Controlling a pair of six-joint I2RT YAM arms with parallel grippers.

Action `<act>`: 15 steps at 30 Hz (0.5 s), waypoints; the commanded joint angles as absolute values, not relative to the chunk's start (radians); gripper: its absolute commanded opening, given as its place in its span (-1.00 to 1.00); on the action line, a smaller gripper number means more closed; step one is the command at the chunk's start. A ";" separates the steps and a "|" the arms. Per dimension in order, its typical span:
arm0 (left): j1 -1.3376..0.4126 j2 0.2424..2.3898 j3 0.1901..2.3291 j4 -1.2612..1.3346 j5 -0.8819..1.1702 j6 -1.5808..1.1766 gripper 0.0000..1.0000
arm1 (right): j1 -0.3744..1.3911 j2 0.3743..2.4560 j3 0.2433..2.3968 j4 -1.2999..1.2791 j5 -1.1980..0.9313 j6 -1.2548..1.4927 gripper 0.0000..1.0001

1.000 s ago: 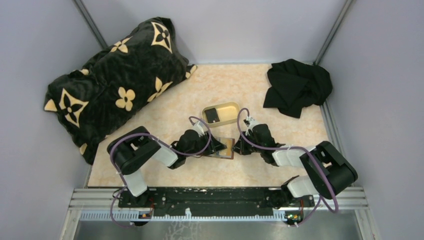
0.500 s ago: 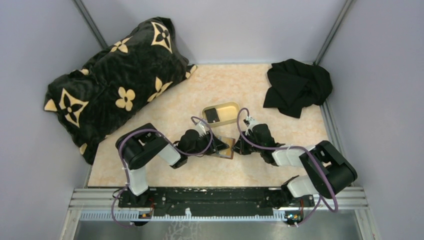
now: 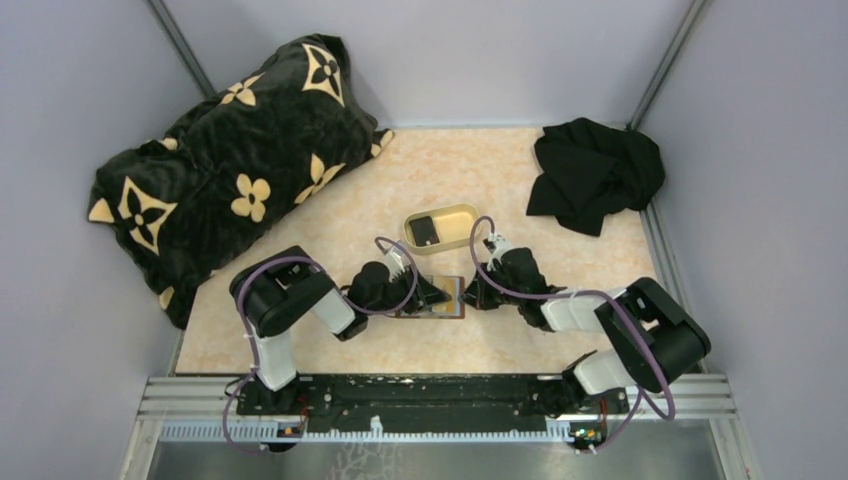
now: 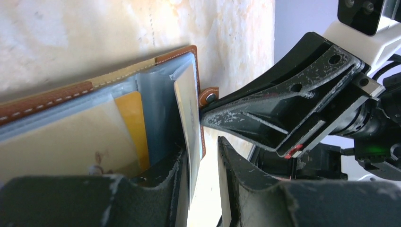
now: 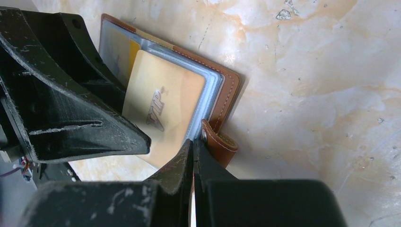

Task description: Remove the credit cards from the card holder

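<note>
**Two arms meet at mid-table.** Both YAM arms fold low and come nose to nose. The left arm (image 3: 290, 300) bends at its elbow and sends its wrist toward 3 o'clock. The left gripper (image 4: 202, 151) has its fingers a little apart, with a credit card (image 4: 189, 109) standing between them against one finger. The right arm (image 3: 655, 335) reaches from its elbow toward 9 o'clock. The right gripper (image 5: 193, 142) has its fingers pressed together, tips at the edge of the card holder (image 5: 229, 92).
</note>
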State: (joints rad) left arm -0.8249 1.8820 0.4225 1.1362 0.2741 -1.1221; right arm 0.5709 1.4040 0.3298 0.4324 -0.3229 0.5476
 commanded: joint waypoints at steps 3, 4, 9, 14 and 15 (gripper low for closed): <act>-0.794 1.839 0.362 1.205 0.317 -1.126 -0.35 | 0.591 1.450 0.311 0.274 -0.270 0.532 -1.00; -0.791 1.837 0.358 1.209 0.320 -1.125 -0.35 | 0.591 1.452 0.313 0.273 -0.270 0.531 -1.00; -0.779 1.834 0.345 1.218 0.327 -1.125 -0.35 | 0.588 1.470 0.318 0.278 -0.270 0.534 -1.00; -0.756 1.819 0.306 1.238 0.327 -1.127 -0.35 | 0.583 1.476 0.322 0.275 -0.269 0.529 -1.00; -0.752 1.815 0.297 1.239 0.327 -1.127 -0.35 | 0.582 1.478 0.323 0.275 -0.271 0.527 -1.00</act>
